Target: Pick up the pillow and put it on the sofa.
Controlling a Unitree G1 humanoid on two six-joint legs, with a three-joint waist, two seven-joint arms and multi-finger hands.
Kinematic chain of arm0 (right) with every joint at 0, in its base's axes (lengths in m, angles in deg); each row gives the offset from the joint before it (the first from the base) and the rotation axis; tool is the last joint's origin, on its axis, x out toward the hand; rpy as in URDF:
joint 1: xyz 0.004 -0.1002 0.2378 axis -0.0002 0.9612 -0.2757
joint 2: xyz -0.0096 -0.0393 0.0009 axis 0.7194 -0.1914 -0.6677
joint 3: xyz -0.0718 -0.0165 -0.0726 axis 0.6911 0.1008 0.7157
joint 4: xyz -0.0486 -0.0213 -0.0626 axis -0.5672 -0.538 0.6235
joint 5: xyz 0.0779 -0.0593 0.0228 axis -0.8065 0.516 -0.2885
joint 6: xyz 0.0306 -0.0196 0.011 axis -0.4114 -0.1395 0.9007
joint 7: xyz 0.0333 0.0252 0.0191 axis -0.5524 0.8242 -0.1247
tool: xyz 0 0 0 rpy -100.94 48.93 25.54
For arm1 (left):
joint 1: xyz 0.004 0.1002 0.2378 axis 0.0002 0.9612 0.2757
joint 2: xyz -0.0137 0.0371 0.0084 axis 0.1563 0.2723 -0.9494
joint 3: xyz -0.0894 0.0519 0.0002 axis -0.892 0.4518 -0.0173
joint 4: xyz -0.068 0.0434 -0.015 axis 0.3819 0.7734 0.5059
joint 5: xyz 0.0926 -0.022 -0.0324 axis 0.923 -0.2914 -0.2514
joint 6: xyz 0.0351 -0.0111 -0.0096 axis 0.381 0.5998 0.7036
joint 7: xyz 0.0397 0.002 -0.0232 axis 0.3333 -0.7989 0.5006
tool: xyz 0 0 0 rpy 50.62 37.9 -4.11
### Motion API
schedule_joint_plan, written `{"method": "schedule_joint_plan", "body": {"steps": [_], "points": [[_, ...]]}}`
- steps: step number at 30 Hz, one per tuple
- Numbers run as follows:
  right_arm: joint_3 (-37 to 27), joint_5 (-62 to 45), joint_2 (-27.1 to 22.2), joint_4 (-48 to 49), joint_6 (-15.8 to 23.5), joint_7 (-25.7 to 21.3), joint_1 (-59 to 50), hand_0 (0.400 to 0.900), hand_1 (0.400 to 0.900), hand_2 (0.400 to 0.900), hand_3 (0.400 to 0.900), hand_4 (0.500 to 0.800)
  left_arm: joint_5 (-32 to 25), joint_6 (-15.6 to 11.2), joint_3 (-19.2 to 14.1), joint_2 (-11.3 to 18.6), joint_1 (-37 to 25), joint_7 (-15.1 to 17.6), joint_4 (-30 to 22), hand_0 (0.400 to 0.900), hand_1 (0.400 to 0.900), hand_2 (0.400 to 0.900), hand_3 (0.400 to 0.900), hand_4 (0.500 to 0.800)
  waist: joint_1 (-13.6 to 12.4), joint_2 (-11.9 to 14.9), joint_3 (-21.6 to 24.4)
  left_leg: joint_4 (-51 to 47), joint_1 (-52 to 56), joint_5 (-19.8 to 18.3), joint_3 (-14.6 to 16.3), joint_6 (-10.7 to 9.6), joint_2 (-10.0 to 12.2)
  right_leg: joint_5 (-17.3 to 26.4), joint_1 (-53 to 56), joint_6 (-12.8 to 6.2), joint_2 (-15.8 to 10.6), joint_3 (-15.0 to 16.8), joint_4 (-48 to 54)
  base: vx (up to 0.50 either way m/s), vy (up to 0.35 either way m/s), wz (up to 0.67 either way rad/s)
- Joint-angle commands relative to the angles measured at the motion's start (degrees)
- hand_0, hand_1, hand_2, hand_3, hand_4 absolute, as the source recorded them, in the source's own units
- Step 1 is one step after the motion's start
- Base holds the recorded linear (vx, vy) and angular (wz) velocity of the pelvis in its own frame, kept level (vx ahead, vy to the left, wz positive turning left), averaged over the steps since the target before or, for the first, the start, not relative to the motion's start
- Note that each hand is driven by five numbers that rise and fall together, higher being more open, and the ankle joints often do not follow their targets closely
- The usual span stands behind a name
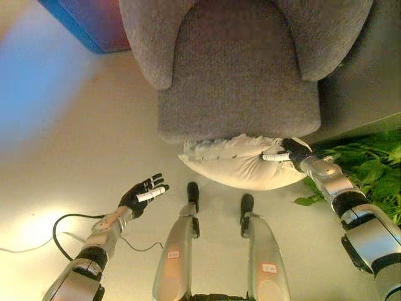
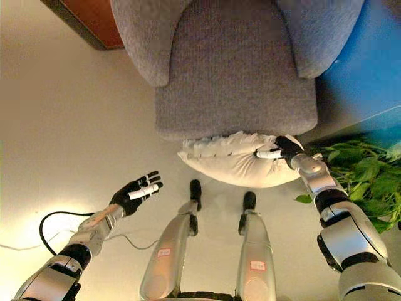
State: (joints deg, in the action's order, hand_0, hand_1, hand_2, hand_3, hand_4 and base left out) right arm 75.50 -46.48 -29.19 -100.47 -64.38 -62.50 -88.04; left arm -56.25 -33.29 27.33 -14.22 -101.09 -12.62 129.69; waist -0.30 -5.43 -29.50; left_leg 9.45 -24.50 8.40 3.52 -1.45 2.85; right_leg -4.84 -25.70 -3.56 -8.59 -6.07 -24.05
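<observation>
A white pillow (image 1: 241, 164) with a ruffled edge hangs from my right hand at the front of the grey sofa (image 1: 238, 75). My right hand (image 1: 289, 151) grips and lifts the pillow's right end, with its fingers curled onto the cloth. My left hand (image 1: 143, 194) is open and empty, held above the floor to the left of the pillow, apart from it. The same scene shows in the right eye view, with the pillow (image 2: 238, 162) under my right hand (image 2: 283, 149).
A green leafy plant (image 1: 366, 166) stands at the right, close beside my right arm. A red and blue object (image 1: 94, 22) sits at the upper left beside the sofa. Pale floor (image 1: 75, 125) spreads to the left.
</observation>
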Motion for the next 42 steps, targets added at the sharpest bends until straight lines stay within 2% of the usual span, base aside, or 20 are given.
{"method": "schedule_joint_plan", "body": {"steps": [1, 6, 9, 12, 16, 20, 24, 26, 30, 33, 39, 40, 42], "points": [[-0.42, 1.50, -4.03, 10.57, 0.89, 2.39, -1.16, 0.400, 0.400, 0.400, 0.400, 0.500, 4.25, 0.28, -2.59, 0.61, 4.33, -1.14, 3.16, 0.900, 0.900, 0.900, 0.900, 0.800, 0.43, 4.69, 7.90, 2.71, 5.63, -10.31, 3.75, -1.44, -0.06, 2.32, 5.93, -1.19, -0.11, -2.35, 9.89, 0.14, 0.094, -0.25], [-0.93, 7.49, -5.76, 21.88, -3.03, 7.22, 2.93, 0.400, 0.400, 0.400, 0.400, 0.500, 9.21, 1.24, -5.72, -2.16, 8.70, -0.49, 8.09, 0.900, 0.900, 0.900, 0.900, 0.800, 0.96, 8.04, 13.95, -2.49, 14.03, -10.21, 5.69, -1.63, 1.13, 3.87, 14.74, -3.07, -1.05, -3.27, 16.12, 0.16, 0.076, -0.35], [-1.71, 8.29, -6.91, 29.25, -5.39, 10.25, 3.12, 0.400, 0.400, 0.400, 0.400, 0.500, 11.73, 3.49, -7.64, -2.69, 10.50, 1.01, 10.34, 0.900, 0.900, 0.900, 0.900, 0.800, 1.67, 9.79, 17.65, -4.31, 17.61, -10.36, 7.17, -1.67, 2.60, 4.37, 18.00, -3.98, -1.02, -3.20, 17.88, 0.11, 0.003, -0.37], [-1.15, 7.90, -7.91, 32.33, -6.22, 12.26, 0.27, 0.400, 0.400, 0.400, 0.400, 0.500, 13.89, 5.35, -9.00, -2.76, 11.41, 1.82, 12.43, 0.900, 0.900, 0.900, 0.900, 0.800, 2.30, 10.35, 20.44, -5.44, 20.10, -10.39, 7.79, -1.76, 3.23, 4.69, 19.86, -4.39, -0.74, -2.32, 19.03, 0.09, 0.039, -0.25], [0.90, 4.89, -10.00, 36.11, -9.30, 15.29, -6.89, 0.400, 0.400, 0.400, 0.400, 0.500, 15.67, 6.01, -10.33, -2.87, 12.42, 2.10, 13.97, 0.900, 0.900, 0.900, 0.900, 0.800, 2.55, 10.64, 23.98, -6.55, 22.73, -10.38, 8.67, -2.16, 4.17, 5.10, 21.47, -4.96, -0.99, -1.87, 19.87, 0.09, 0.037, -0.26], [3.55, 3.04, -10.30, 38.79, -9.68, 16.30, -13.28, 0.400, 0.400, 0.400, 0.400, 0.500, 15.59, 6.70, -10.47, -3.04, 13.03, 2.47, 13.98, 0.900, 0.900, 0.900, 0.900, 0.800, 2.50, 10.53, 26.05, -7.55, 24.33, -10.36, 9.24, -2.43, 4.52, 5.40, 22.56, -5.55, -1.26, -1.51, 20.61, 0.07, 0.019, -0.20], [7.99, -0.93, -9.36, 40.92, -7.87, 15.11, -20.37, 0.400, 0.400, 0.400, 0.400, 0.500, 14.85, 6.42, -11.01, -1.95, 12.98, 2.62, 14.08, 0.900, 0.900, 0.900, 0.900, 0.800, 2.27, 11.08, 27.54, -8.86, 25.39, -10.03, 9.78, -2.70, 4.77, 6.16, 22.99, -6.25, -1.35, -1.25, 21.78, 0.09, -0.067, -0.14], [9.94, -2.44, -7.88, 41.14, -7.91, 14.03, -23.60, 0.400, 0.400, 0.400, 0.400, 0.500, 15.62, 7.49, -11.74, -0.32, 12.60, 1.52, 14.26, 0.900, 0.900, 0.900, 0.900, 0.800, 2.16, 11.38, 27.98, -8.72, 25.69, -10.10, 10.18, -2.68, 4.88, 6.09, 23.01, -6.32, -1.23, -0.89, 21.80, 0.11, -0.069, 0.00], [11.79, -1.25, -5.63, 39.77, -8.94, 11.42, -25.06, 0.400, 0.400, 0.400, 0.400, 0.500, 14.76, 8.95, -11.54, 0.82, 11.82, 0.30, 13.71, 0.900, 0.900, 0.900, 0.900, 0.800, 1.71, 11.05, 27.89, -8.78, 25.85, -10.06, 9.60, -2.63, 4.54, 5.97, 23.46, -6.09, -0.97, -0.64, 22.25, 0.10, -0.017, 0.17], [11.42, -0.91, -3.90, 36.97, -9.64, 8.91, -23.89, 0.400, 0.400, 0.400, 0.400, 0.500, 13.85, 8.84, -10.89, 0.10, 12.07, -0.84, 12.97, 0.900, 0.900, 0.900, 0.900, 0.800, 0.89, 10.48, 27.84, -9.62, 26.06, -9.73, 8.61, -2.80, 4.38, 5.81, 24.40, -5.91, -0.88, -1.09, 23.07, 0.14, 0.013, 0.35], [8.57, -0.72, 0.50, 27.66, -13.26, 2.90, -22.25, 0.400, 0.400, 0.400, 0.400, 0.500, 13.42, 6.50, -8.96, -4.37, 13.96, -0.93, 11.31, 0.900, 0.900, 0.900, 0.900, 0.800, -2.41, 9.96, 28.13, -11.56, 25.91, -8.52, 5.79, -3.88, 4.58, 5.13, 26.82, -5.12, -0.73, -4.66, 24.61, 0.13, -0.007, 0.36], [8.08, -1.24, 1.18, 23.98, -13.57, 1.06, -22.79, 0.900, 0.900, 0.900, 0.900, 0.800, 13.39, 6.08, -8.45, -4.81, 14.19, -1.11, 11.38, 0.900, 0.900, 0.900, 0.900, 0.800, -3.18, 10.15, 28.20, -11.69, 25.75, -8.25, 5.55, -4.19, 4.72, 5.25, 27.13, -5.05, -0.80, -5.62, 24.97, 0.08, -0.048, 0.33], [8.27, -0.75, 1.50, 18.31, -12.29, 0.98, -23.92, 0.900, 0.900, 0.900, 0.900, 0.800, 13.19, 5.45, -7.89, -5.36, 14.45, -1.13, 11.45, 0.900, 0.900, 0.900, 0.900, 0.800, -3.93, 10.40, 28.27, -11.74, 25.56, -8.09, 5.35, -4.44, 4.90, 5.32, 27.45, -4.89, -0.81, -6.49, 25.43, 0.05, -0.041, 0.27]]}}
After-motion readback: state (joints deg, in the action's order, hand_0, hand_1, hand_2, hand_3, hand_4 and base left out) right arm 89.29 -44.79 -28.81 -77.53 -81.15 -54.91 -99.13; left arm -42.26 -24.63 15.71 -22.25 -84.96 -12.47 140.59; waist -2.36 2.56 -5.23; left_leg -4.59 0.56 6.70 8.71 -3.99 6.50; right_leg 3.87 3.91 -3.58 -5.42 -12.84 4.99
